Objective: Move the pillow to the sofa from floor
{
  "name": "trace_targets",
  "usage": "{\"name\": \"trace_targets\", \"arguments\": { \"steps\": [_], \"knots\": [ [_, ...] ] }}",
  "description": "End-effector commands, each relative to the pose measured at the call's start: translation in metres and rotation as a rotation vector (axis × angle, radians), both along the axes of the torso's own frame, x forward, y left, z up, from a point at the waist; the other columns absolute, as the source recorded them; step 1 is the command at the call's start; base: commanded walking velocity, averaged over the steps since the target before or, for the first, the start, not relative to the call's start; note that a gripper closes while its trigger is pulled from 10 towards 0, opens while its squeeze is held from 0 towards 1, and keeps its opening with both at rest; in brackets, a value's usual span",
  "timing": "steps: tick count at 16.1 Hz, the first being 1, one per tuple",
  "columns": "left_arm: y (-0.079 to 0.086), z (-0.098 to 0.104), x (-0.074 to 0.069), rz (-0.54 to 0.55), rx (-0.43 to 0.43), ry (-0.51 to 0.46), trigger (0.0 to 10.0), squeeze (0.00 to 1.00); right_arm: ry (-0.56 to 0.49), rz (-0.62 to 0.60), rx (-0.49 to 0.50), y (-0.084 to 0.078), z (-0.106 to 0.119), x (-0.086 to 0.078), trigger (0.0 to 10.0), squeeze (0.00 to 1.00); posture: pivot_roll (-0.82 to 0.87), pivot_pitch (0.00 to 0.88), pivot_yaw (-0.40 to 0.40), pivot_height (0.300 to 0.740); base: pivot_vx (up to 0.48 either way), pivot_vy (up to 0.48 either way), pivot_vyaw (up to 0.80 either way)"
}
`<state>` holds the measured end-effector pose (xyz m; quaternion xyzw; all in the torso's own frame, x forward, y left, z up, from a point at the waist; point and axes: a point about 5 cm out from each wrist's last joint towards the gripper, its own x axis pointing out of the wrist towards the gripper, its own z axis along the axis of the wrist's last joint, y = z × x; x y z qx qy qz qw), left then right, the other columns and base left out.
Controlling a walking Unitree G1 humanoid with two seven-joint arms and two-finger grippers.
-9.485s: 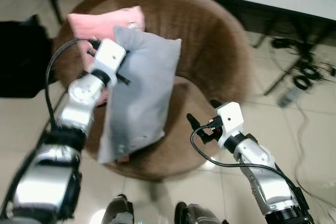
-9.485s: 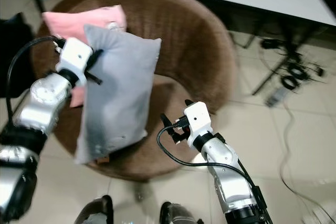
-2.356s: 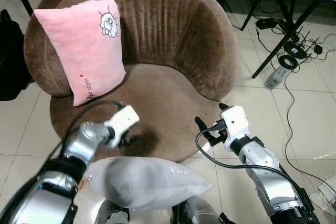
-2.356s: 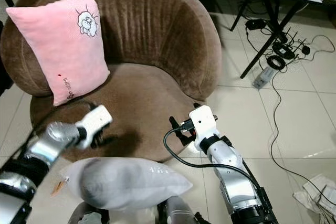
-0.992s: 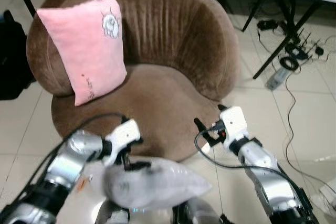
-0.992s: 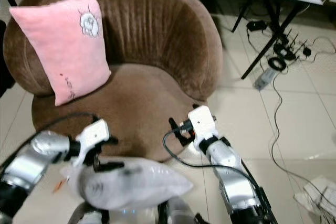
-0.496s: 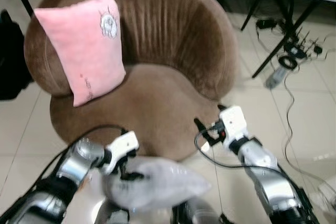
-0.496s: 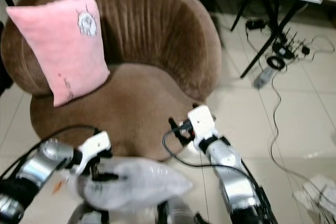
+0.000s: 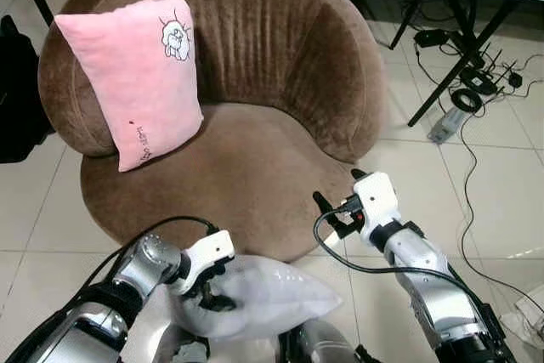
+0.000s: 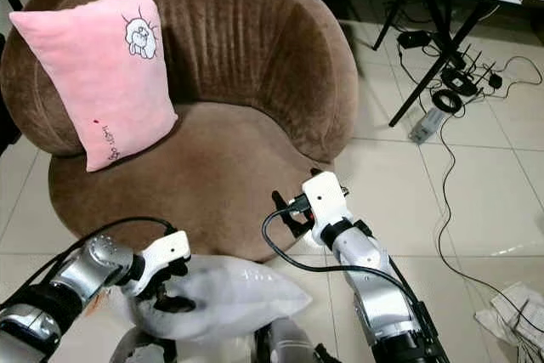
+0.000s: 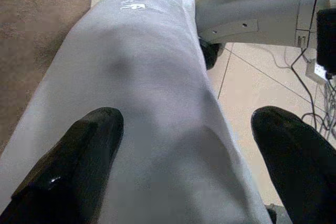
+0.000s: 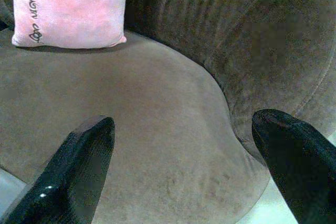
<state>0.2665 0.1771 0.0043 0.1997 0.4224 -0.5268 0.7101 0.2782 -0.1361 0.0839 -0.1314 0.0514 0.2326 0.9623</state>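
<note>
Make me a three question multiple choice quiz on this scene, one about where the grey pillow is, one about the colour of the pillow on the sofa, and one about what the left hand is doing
1. Where does the grey pillow lie?
A. on the sofa seat
B. on the floor in front of the sofa
C. on the white table

2. What colour is the pillow leaning on the sofa back?
A. pink
B. blue
C. green

3. What is the left hand doing?
A. hanging idle at the robot's side
B. gripping the pink pillow
C. open, one finger on each side of the grey pillow

Answers: 1 B, it rests on the tiles below the seat's front edge. 2 A, it is pink with a small cartoon print. 3 C, the left wrist view shows both fingers spread apart across the grey fabric.
</note>
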Motion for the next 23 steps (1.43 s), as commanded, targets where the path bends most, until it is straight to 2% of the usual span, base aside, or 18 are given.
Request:
{"name": "trace_targets", "arguments": {
  "steps": [1, 2, 3, 15, 20, 23],
  "knots": [
    [-0.003, -0.006, -0.007, -0.035, -0.005, 0.041, 10.0, 0.00, 0.011, -0.009, -0.014, -0.005, -0.001, -0.003, 10.0, 0.17, -0.13, 0.251, -0.148, 0.740, 0.000, 0.000, 0.00],
    [-0.003, -0.007, -0.009, -0.038, -0.006, 0.045, 10.0, 0.00, 0.012, -0.010, -0.015, -0.005, -0.001, -0.003, 10.0, 0.17, -0.14, 0.247, -0.148, 0.740, 0.000, 0.000, 0.00],
    [-0.001, -0.009, -0.010, -0.039, -0.009, 0.046, 0.0, 0.00, 0.012, -0.012, -0.016, -0.005, -0.002, -0.003, 10.0, 0.17, -0.14, 0.247, -0.148, 0.740, 0.000, 0.000, 0.00],
    [0.007, -0.009, -0.017, -0.098, -0.058, 0.080, 0.0, 0.00, 0.011, -0.010, -0.017, -0.004, -0.002, -0.001, 10.0, 0.17, -0.12, 0.233, -0.148, 0.740, 0.000, 0.000, 0.00],
    [0.008, -0.004, -0.012, -0.063, -0.099, 0.051, 0.0, 0.00, 0.013, -0.013, -0.019, -0.004, -0.002, -0.002, 10.0, 0.17, -0.12, 0.231, -0.147, 0.740, 0.000, 0.000, 0.00],
    [0.010, 0.008, 0.002, -0.008, -0.123, -0.029, 0.0, 0.00, 0.012, -0.017, -0.020, -0.004, -0.002, -0.002, 10.0, 0.18, -0.12, 0.235, -0.147, 0.740, 0.000, 0.000, 0.00]
  ]
}}
